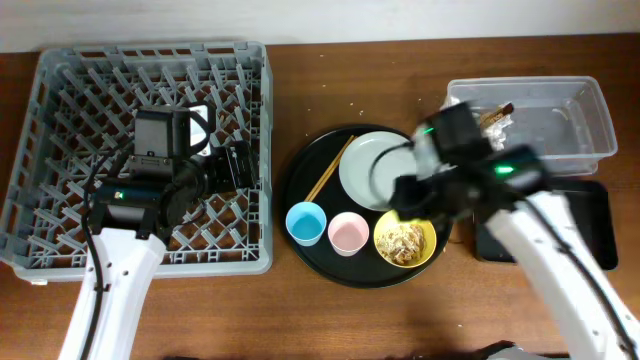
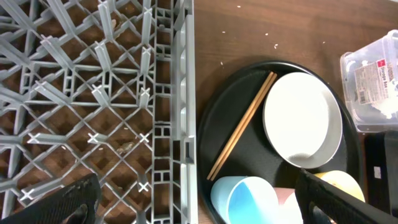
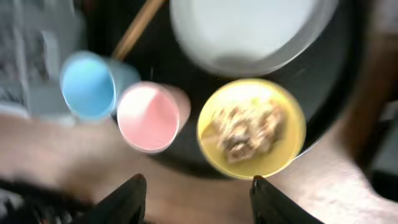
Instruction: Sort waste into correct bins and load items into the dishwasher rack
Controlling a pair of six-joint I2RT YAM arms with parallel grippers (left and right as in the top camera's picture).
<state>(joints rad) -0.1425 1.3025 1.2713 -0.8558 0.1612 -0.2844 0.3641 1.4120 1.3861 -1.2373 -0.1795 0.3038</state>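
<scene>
The grey dishwasher rack (image 1: 60, 100) fills the left side. My left gripper (image 1: 240, 165) is open and empty over its right edge (image 2: 180, 93), with its fingers (image 2: 205, 205) spread wide. On the round black tray (image 1: 300, 185) lie the pale plate (image 1: 375, 170) (image 2: 301, 118), chopsticks (image 1: 330, 168) (image 2: 242, 124), blue cup (image 1: 305, 222) (image 3: 87, 84), pink cup (image 1: 347, 232) (image 3: 148, 115) and yellow bowl (image 1: 405, 255) (image 3: 211, 106) with food scraps (image 3: 249, 127). My right gripper (image 1: 408, 200) (image 3: 196, 199) is open and empty above the bowl. No tissue shows.
The clear tub (image 1: 590, 110) stands at the back right with a brown-gold wrapper (image 1: 497, 113) inside. The shallow black tray (image 1: 595, 215) lies in front of it, partly under my right arm. The right wrist view is blurred.
</scene>
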